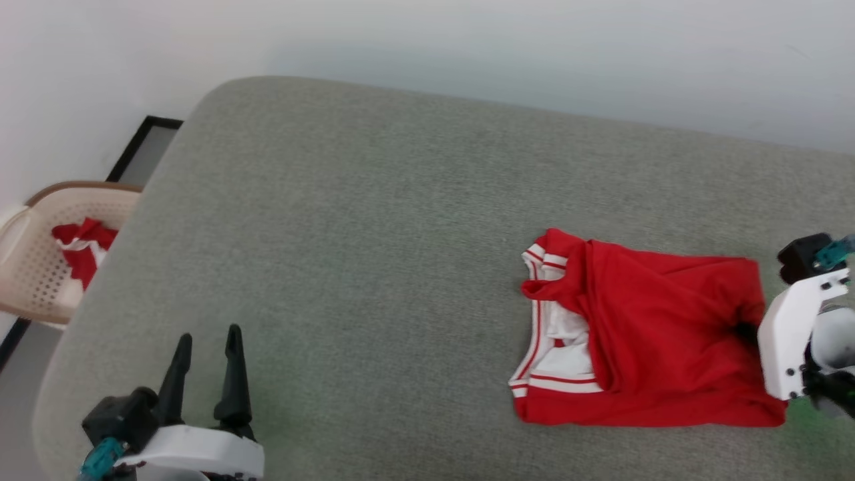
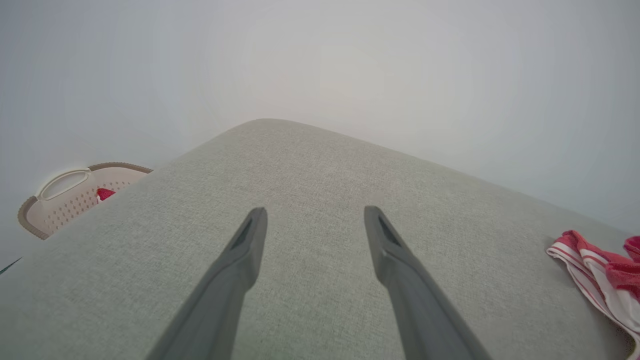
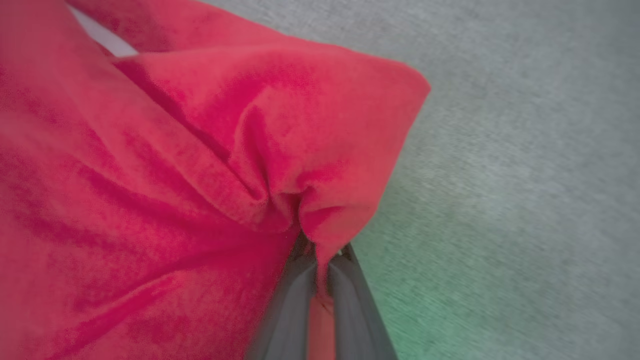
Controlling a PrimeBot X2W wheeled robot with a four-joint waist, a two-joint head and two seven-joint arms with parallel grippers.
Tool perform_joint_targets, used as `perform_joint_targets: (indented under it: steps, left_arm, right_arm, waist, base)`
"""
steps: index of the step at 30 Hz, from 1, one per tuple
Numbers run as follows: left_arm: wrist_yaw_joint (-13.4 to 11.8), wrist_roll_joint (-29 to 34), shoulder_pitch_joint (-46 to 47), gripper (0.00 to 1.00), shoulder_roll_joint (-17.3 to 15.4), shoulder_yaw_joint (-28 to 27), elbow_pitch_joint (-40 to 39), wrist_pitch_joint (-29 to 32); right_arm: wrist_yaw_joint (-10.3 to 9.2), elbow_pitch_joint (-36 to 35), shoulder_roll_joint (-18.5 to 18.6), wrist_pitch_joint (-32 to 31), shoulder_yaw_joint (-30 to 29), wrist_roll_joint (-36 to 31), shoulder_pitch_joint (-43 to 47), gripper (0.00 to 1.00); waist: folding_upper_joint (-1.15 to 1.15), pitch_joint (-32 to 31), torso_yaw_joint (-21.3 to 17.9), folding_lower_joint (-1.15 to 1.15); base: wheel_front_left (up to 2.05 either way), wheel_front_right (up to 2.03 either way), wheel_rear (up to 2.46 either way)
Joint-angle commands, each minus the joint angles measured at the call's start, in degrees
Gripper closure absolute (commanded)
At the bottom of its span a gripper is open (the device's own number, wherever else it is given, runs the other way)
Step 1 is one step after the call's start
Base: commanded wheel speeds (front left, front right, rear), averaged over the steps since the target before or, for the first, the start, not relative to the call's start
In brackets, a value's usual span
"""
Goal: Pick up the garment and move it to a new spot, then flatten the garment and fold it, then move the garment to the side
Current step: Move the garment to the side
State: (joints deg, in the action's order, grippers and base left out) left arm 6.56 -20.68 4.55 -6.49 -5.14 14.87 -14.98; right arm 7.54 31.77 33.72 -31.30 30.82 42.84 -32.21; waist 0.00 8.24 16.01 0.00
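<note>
Red garment [image 1: 668,341] lay folded near the cushion's [image 1: 367,234] right edge. The right wrist view showed my right jaws pinching a fold. My left jaws stood wide over bare grey, with a basket [image 1: 30,267] beyond the left edge.

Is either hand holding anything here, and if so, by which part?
The right hand is shut on the garment, pinching bunched red fabric at its right edge as the head view shows it. The left hand is open and holds nothing.
</note>
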Motion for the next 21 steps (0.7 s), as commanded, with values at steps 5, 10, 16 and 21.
perform_joint_targets:
  steps: [5,10,16,21]
  left_arm:
    - [0.49,1.01,2.04,0.00,-0.04,0.27,-0.26,-0.22]
    - [0.81,1.31,4.51,0.00,-0.38,1.05,-0.40,-0.15]
    - [0.86,1.90,8.52,0.00,-1.30,2.58,-0.46,-0.13]
    - [0.90,2.05,12.58,0.00,-2.42,4.88,-0.69,-0.14]
  right_arm:
    - [-0.10,-1.40,4.02,-0.17,0.42,0.00,-2.15,1.00]
    - [-0.10,-3.04,7.69,-0.36,0.89,-0.33,-4.72,1.00]
    - [-0.10,-5.05,12.48,0.63,2.06,-1.78,-8.88,1.00]
    - [-0.10,-5.70,16.17,2.92,3.33,-3.12,-12.70,1.00]
  waist:
    - [0.00,0.96,-3.39,0.00]
    - [0.00,2.94,-6.95,0.00]
    - [0.00,6.56,-12.20,0.00]
    - [0.00,9.80,-16.11,0.00]
  base:
    - [0.00,0.00,0.00]
    - [0.00,0.00,0.00]
    - [0.00,0.00,0.00]
    - [0.00,0.00,0.00]
